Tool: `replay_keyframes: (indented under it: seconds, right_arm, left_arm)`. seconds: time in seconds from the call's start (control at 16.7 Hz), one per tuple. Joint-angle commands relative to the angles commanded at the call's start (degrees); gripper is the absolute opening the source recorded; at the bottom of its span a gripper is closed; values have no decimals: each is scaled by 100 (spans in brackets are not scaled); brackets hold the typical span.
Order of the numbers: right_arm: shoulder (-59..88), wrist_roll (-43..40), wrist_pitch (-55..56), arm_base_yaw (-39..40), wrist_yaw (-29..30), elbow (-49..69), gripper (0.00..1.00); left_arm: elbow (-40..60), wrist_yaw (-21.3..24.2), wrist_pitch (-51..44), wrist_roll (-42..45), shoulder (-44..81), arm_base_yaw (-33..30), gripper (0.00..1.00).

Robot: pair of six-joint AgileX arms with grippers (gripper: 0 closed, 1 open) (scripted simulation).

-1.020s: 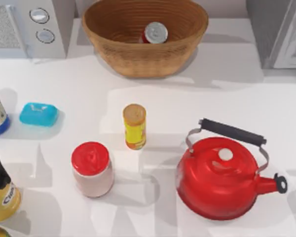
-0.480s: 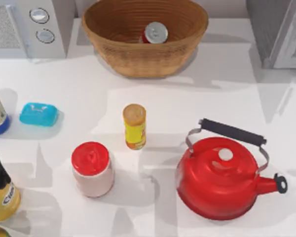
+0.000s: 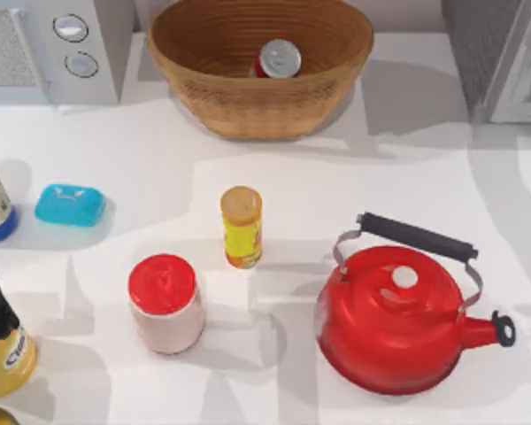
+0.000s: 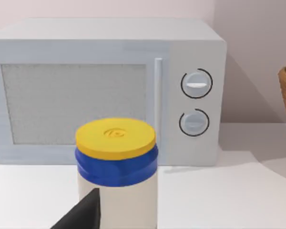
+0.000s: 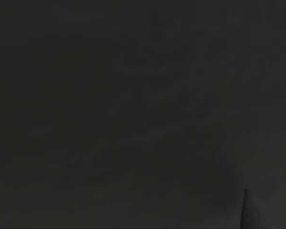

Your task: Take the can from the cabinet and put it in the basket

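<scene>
1. Claw state first: I cannot tell how far open either one is. A dark wedge at the lower edge of the left wrist view is, I judge, part of the left claw (image 4: pixel 83 217), and nothing sits in it that I can make out. The right wrist view is dark, so the right claw's state is unknown to me too.
2. From above, the can (image 3: pixel 278 58) lies tipped over inside the basket (image 3: pixel 248 102), silver end facing the camera, close to the far wall of the bowl. The basket sits at the back of the surface (image 3: pixel 380 177), with the cabinet (image 3: pixel 504 53) well apart at the back right corner.
3. I judge the placing done, so the step in hand is getting both arms parked without disturbing anything.
4. To do that well, I would lift any arm straight up before swinging it, and keep it off the basket rim so the can is not jolted.
5. On the right side, I would steer wide of the red kettle (image 3: pixel 398 328), whose raised handle is the likeliest snag.
6. On the left, the yellow-lidded jar (image 4: pixel 117 162) stands just beside the wedge, so I would back away from it rather than sweep sideways.
7. The top view gives me the whole layout: can, basket, cabinet, kettle, the yellow tube (image 3: pixel 242 227) and the red-lidded jar (image 3: pixel 165 304).
8. The left wrist view adds the white appliance (image 4: pixel 109 86) face-on behind the jar, and a sliver of basket rim.
</scene>
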Motion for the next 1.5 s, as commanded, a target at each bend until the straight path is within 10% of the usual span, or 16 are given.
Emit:
replay_keyframes:
  seconds: [0.54, 1.5]
  right_arm:
    - [-244, -84, -60, 711, 954, -73, 100]
    - [187, -74, 293, 222, 419, 111, 100]
  left_arm:
    - [0, 0, 0, 0, 0, 0, 100]
    - [0, 0, 0, 0, 0, 0, 100]
